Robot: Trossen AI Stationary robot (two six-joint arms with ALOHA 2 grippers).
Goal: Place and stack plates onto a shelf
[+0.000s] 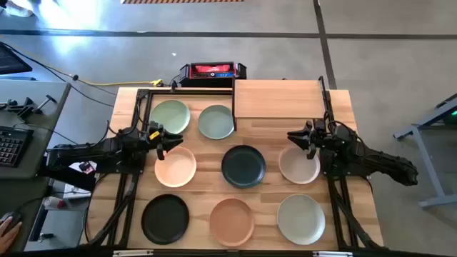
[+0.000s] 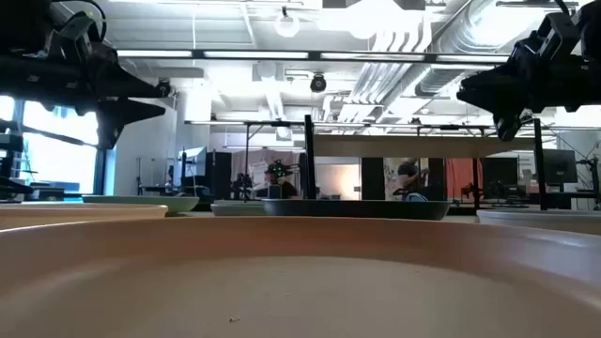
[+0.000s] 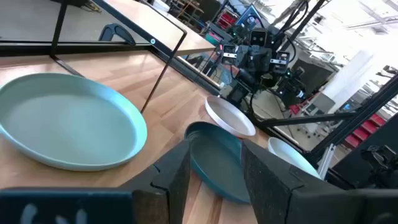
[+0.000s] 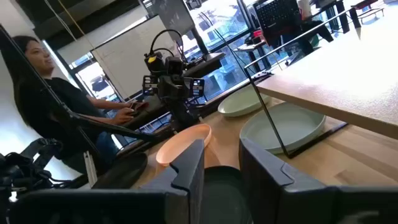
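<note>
Eight plates lie flat on the tabletop in the high view: pale green (image 1: 170, 116), grey-green (image 1: 216, 122), peach (image 1: 175, 166), dark teal (image 1: 243, 165), off-white (image 1: 298, 165), black (image 1: 166, 218), terracotta pink (image 1: 232, 221) and a pale one (image 1: 300, 219). The shelf (image 1: 278, 98) stands at the far right with nothing on its panel. My left gripper (image 1: 161, 146) hovers open over the peach plate's far rim. My right gripper (image 1: 300, 143) hovers open over the off-white plate's far rim. The low view shows both well above the table.
A red-and-black box (image 1: 212, 71) sits beyond the table's far edge. Black frame rails (image 1: 127, 193) run along both table sides. A person (image 4: 43, 87) sits beyond the table's left side in the right wrist view. Bare wood shows between the plates.
</note>
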